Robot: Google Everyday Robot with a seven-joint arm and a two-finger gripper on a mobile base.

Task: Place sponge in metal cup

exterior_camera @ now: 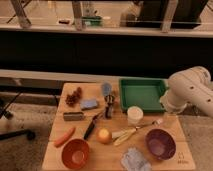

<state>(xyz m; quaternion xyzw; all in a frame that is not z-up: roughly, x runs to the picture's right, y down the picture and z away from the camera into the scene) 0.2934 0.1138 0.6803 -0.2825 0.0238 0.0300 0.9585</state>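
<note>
The blue sponge lies on the wooden table, left of centre, next to the grapes. The metal cup stands just behind and to the right of the sponge, near the table's back edge. My white arm hangs over the right edge of the table, beside the green tray. My gripper sits at the arm's lower end, over the table's right side, far from the sponge and the cup. It holds nothing that I can see.
A dark block, a carrot, an orange bowl, a knife, a yellow fruit, a white cup, a banana, a purple bowl and a grey cloth lie on the table.
</note>
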